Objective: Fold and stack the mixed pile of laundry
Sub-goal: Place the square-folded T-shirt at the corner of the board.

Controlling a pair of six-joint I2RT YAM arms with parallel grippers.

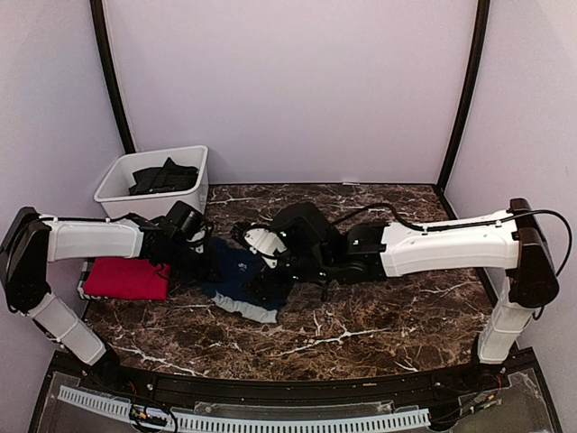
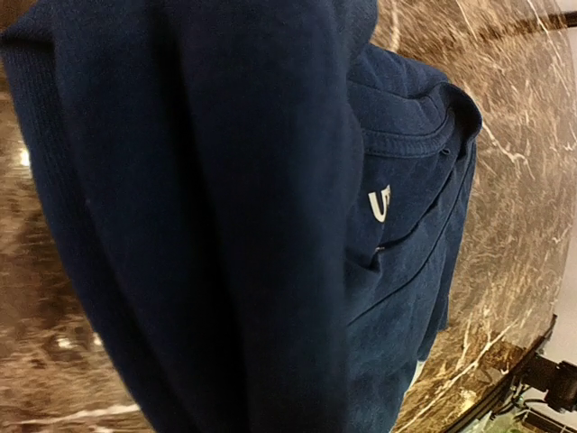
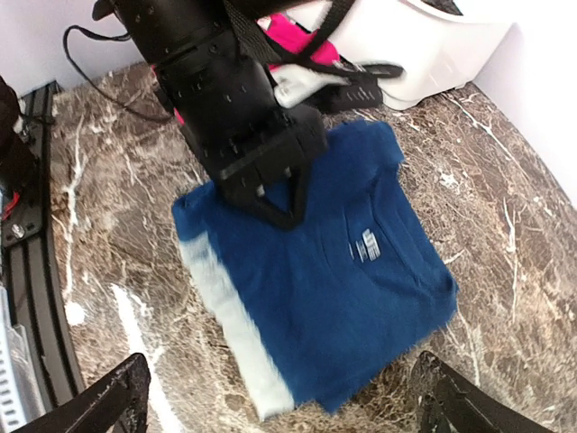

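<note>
T-shirt (image 3: 361, 289), navy, pinched by left end effector (image 3: 281, 212) — right end effector (image 3: 284, 397) wide

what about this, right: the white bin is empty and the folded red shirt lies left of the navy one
No: the top external view shows dark cloth in the white bin. The folded red shirt does lie left of the navy one.

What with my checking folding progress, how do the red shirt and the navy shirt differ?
The red shirt lies at the left, the navy shirt nearer the middle. No gripper holds the red shirt; the left gripper is shut on the navy shirt's edge. The red shirt looks plain; the navy shirt shows a pale band along one side and a small white print. Only the red shirt lies folded flat.
</note>
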